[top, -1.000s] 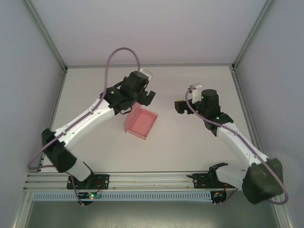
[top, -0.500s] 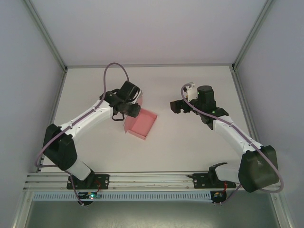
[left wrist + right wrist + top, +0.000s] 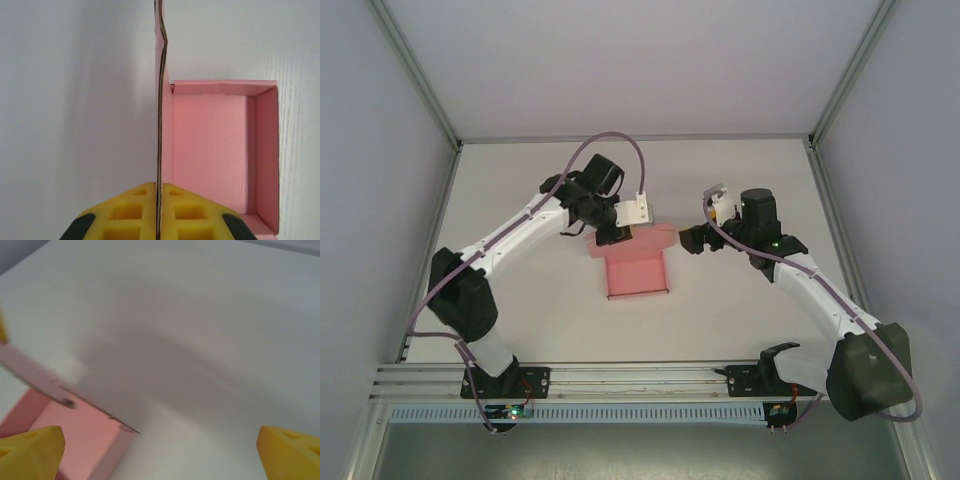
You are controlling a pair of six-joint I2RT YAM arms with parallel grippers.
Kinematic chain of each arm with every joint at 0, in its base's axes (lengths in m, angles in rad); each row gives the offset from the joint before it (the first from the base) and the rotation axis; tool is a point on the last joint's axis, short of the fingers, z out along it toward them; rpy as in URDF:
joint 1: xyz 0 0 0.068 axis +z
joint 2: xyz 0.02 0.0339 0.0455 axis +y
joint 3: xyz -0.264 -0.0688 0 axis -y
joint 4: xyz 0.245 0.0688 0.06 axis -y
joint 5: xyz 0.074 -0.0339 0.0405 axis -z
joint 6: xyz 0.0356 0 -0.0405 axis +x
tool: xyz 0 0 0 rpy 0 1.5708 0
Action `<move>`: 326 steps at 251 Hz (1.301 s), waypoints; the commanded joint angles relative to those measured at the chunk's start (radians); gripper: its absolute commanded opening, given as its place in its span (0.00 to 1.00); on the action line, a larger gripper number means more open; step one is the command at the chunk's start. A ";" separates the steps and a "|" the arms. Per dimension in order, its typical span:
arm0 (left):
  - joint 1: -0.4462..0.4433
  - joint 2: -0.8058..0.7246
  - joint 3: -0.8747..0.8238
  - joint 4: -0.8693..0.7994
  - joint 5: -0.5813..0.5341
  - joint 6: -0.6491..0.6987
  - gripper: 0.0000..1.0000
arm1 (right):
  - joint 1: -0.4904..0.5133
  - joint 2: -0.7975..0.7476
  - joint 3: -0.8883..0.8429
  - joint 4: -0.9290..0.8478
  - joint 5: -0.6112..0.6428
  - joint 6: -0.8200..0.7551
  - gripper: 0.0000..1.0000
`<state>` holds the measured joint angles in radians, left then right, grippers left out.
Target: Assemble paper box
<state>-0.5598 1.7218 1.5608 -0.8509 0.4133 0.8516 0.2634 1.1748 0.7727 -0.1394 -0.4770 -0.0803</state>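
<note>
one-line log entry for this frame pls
left gripper: shut on lid flap of paper box | flap: raised | right gripper: open near flap end | box: open tray on table

No legible text or markings anywhere.

Soft, even white light from above keeps the pale worktop (image 3: 720, 320) bright without glare in the overhead view, with only faint shadows beside the pink paper box (image 3: 635, 272). The left wrist view is crisp on the box's ribbed floor and upright flap, a broad grey shadow spreading left of that flap, while the yellow left jaws look slightly soft. The right wrist view is blurred throughout: the card edge smears, a wide dim shadow crosses the worktop, and the yellow right jaws sit out of focus.
</note>
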 commanded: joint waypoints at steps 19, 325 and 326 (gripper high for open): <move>0.009 0.108 0.130 -0.146 0.057 0.210 0.05 | 0.003 -0.014 -0.019 -0.036 -0.104 -0.129 0.97; 0.102 0.111 -0.005 0.066 -0.328 -0.298 0.00 | 0.200 0.252 0.217 -0.092 0.280 -0.071 0.00; 0.101 0.111 -0.004 0.069 -0.330 -0.304 0.00 | 0.201 0.252 0.215 -0.087 0.283 -0.063 0.00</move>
<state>-0.4458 1.8072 1.5143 -0.8597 0.1814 0.7319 0.4488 1.4647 1.0000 -0.3248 -0.2943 -0.2893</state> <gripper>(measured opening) 0.078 0.062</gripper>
